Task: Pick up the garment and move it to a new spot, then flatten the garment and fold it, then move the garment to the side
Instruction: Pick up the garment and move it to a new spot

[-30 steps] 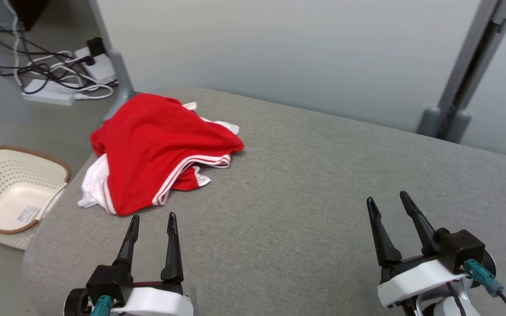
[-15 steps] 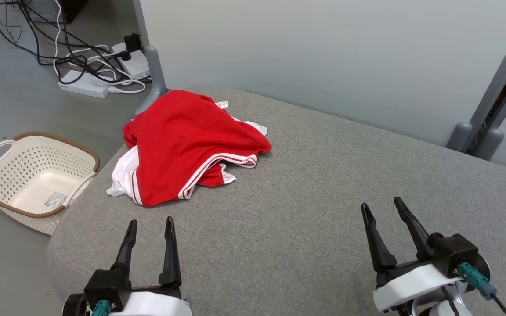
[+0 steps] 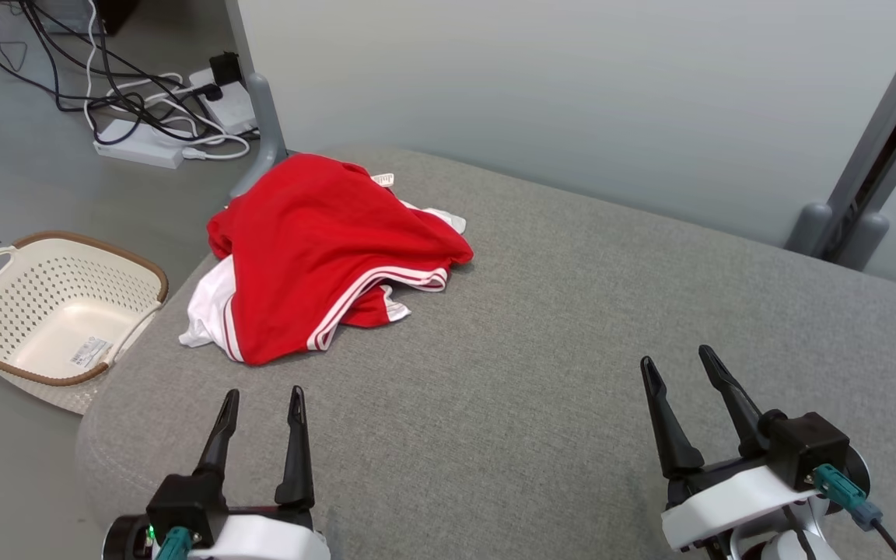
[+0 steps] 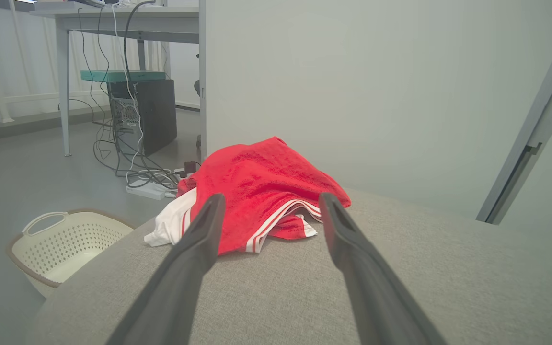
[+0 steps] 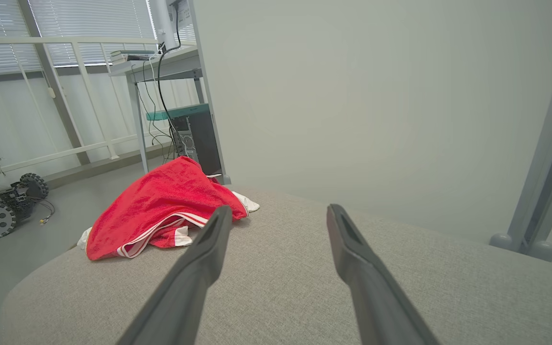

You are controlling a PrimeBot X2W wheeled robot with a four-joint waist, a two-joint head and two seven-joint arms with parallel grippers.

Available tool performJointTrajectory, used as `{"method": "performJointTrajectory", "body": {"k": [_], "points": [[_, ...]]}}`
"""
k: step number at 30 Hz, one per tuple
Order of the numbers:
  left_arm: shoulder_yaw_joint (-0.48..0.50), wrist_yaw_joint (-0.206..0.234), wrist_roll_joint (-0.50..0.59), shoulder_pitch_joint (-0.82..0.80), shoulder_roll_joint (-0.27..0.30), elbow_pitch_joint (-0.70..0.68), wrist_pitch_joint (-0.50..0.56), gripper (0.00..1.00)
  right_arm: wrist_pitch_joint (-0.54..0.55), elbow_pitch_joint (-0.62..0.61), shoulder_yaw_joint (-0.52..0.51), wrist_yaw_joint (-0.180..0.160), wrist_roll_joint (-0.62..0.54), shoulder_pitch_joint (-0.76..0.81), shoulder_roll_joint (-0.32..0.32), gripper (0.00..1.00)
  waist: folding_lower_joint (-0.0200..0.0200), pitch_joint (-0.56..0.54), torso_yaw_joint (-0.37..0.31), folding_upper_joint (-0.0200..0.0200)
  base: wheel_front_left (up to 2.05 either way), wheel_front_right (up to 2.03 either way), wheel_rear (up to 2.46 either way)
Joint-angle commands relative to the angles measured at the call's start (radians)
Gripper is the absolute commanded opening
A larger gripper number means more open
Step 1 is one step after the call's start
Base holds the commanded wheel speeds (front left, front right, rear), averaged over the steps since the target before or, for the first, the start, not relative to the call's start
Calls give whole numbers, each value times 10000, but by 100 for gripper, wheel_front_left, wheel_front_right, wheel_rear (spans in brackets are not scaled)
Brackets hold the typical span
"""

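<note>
— Fingers (image 3: 217,439) on the left gripper (image 3: 263,391), how do they stand?

— Spread wide and released. I see them low at the near edge of the grey cushion (image 3: 541,327), tips pointing toward the garment (image 3: 323,249) and apart from it.

— Take me across from the left.

— Farthest left, on the floor, I have a cream perforated basket (image 3: 59,288) with a brown rim, just beside the cushion's rounded corner. Behind it, white power strips (image 3: 141,148) lie in a tangle of black and white cables (image 3: 125,101).

— And the garment?

— It lies crumpled at the cushion's far left corner, near the foot of a grey post (image 3: 267,132). Red cloth is on top, with double white stripes along one hem. White fabric pokes out at its left and on its far side. On my left wrist camera it sits beyond the two fingertips, with bare cushion between.

— The right side?

— The middle of the cushion is plain grey weave. The right gripper (image 3: 673,355) is at the near right, over the cushion. Its fingers (image 3: 667,420) are likewise parted and released, well apart from the garment. Beyond it, a pale wall panel (image 3: 572,93) runs behind the cushion. A grey upright (image 3: 876,148) with a dark slot slants across the far right corner.
</note>
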Motion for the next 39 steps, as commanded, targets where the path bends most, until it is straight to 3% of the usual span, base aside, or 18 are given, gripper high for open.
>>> {"method": "performJointTrajectory", "body": {"k": [1,6,10,11,15,26,39], "points": [[157,-272,228,-329,39,186,-33,100,-17,-68,21,19,-111,-90,-125,100,0,226,-144,0,0,0,0],[468,-1331,308,-1291,248,583,-33,100,-19,-255,-31,17,-321,-378,-581,100,0,1017,-379,0,0,0,0],[688,-1715,331,-2314,529,878,-31,100,-11,-489,39,17,-464,-702,-959,100,0,1679,-520,0,0,0,0],[717,-2029,278,-3028,831,1289,171,100,67,-712,89,17,-534,-924,-1223,100,0,2128,-667,0,0,0,0],[682,-2549,145,-4712,1465,2138,984,100,285,-1238,130,16,-572,-1298,-1595,100,0,2927,-941,0,0,0,0],[586,-2914,-18,-7919,2711,4908,2355,100,903,-2401,485,11,-609,-1910,-2220,100,0,4396,-1727,0,0,0,0],[377,-2812,196,-10548,3448,8024,3746,100,1174,-3001,587,11,-709,-1864,-2670,100,0,5335,-2255,0,0,0,0]]}}
